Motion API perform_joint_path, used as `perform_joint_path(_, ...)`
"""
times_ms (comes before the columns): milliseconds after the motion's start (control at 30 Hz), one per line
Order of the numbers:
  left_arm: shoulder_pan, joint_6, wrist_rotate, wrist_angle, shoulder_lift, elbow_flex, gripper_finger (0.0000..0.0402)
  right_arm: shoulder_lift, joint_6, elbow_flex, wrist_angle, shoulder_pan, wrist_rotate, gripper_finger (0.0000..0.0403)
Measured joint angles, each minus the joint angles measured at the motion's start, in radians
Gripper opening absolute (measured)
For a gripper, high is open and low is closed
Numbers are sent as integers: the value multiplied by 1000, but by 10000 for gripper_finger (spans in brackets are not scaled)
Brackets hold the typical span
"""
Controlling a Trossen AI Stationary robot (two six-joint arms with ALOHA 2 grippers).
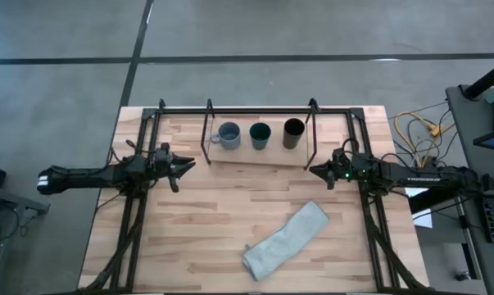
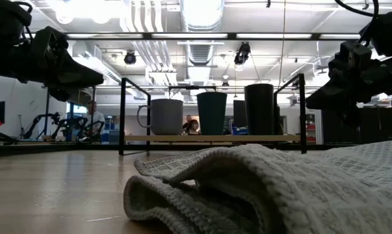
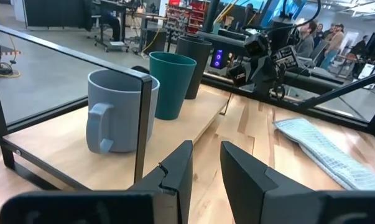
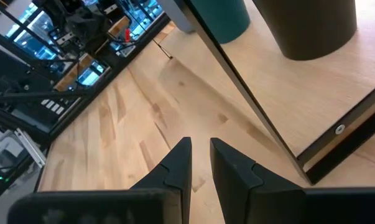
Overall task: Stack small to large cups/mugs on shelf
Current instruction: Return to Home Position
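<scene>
The grey-blue mug (image 1: 228, 133), teal cup (image 1: 260, 134) and black cup (image 1: 293, 132) on the shelf (image 1: 230, 156) appear rigid, light and slick, best pinched at the rim; left gripper (image 1: 183, 167) and right gripper (image 1: 316, 171) sit slightly apart, empty.

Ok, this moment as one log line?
shelf: grey-blue mug, teal cup, black cup in a row | left gripper: left of shelf, fingers slightly apart, empty | right gripper: right of shelf, same | cloth: on tabletop

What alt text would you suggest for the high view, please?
A grey-blue mug, teal cup and black cup stand in a row on the shelf. The left gripper and right gripper flank it, empty; a grey-green cloth lies nearby.
</scene>
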Motion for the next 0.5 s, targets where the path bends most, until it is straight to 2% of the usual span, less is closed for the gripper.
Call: perform_joint_path(500,0,0,0,14,8,0,68,-27,-1,0,-1,0,0,54)
